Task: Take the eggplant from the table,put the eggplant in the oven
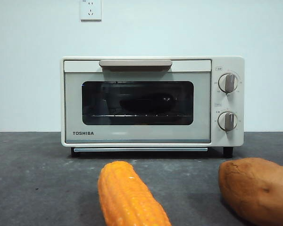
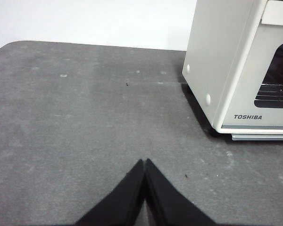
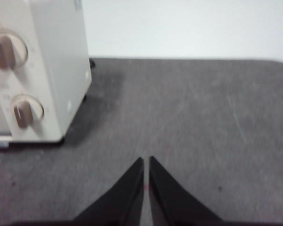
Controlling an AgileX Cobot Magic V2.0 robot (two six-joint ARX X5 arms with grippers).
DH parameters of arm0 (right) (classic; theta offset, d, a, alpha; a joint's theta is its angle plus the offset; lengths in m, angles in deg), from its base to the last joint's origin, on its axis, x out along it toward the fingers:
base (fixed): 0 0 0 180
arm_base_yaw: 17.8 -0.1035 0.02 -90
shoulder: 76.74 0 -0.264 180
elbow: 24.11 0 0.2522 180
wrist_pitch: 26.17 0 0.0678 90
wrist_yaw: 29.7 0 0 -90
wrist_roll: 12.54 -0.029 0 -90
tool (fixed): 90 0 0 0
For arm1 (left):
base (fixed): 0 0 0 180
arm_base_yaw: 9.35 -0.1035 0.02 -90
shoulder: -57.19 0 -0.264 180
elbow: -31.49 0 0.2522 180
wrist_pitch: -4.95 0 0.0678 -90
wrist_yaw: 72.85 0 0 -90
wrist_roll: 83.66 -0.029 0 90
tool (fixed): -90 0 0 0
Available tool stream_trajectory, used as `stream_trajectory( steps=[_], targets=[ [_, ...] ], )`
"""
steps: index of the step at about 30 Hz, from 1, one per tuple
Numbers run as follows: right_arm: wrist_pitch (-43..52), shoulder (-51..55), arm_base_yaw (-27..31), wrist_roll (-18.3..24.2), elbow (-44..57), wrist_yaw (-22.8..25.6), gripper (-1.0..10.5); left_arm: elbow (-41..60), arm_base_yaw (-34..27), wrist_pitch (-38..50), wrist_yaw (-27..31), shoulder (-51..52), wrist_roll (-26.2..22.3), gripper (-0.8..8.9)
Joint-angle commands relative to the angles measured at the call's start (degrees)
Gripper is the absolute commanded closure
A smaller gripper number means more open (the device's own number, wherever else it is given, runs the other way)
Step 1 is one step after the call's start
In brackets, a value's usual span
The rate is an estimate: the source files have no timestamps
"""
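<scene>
The eggplant (image 1: 146, 103) is already lying inside the oven (image 1: 151, 101) — a long dark shape resting on the wire rack (image 1: 137, 115) behind the dark glass, its long axis running side to side across the front view. The door is looking shut, with the beige handle (image 1: 135, 63) up at the top edge. Through the glass the eggplant is showing only as a glossy near-black form with a small highlight toward one end; the stem tip is too dim to make out.

Neither set of fingers is holding anything. The left gripper (image 2: 145, 162) is hanging over bare bench (image 2: 75, 122) with its fingers pressed together, the oven's side wall and TOSHIBA lettering off to one side of it. The right gripper (image 3: 146, 160) is hovering likewise on the oven's knob side, fingers together or nearly so, near the two grey knobs (image 3: 19, 110).

So the eggplant is sitting behind the glass, between the two arms and well apart from both — neither is clearly nearer. Judging by this, the task is looking finished. The corn cob (image 1: 127, 195) and sweet potato (image 1: 257, 188) are lying on the bench in front, untouched.
</scene>
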Motion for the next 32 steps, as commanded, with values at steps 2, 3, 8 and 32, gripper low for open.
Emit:
stream_trajectory(
  steps=[2,3,8,32],
  targets=[
    [-2.19,0.11,-0.04,-1.84,0.33,-0.17,9.4,0.72,-0.07,-0.09,-0.15,0.07,-0.48,8.07],
    [-2.36,0.11,-0.02,-1.81,0.33,-0.09,9.4,0.72,-0.07,-0.09,-0.15,0.07,-0.48,8.07],
    [-1.46,0.11,-0.04,-1.77,0.26,0.66,9.4,0.72,-0.07,-0.09,-0.15,0.07,-0.48,8.07],
    [-1.51,0.11,-0.04,-1.77,0.26,0.66,9.4,0.72,-0.07,-0.09,-0.15,0.07,-0.48,8.07]
  ],
)
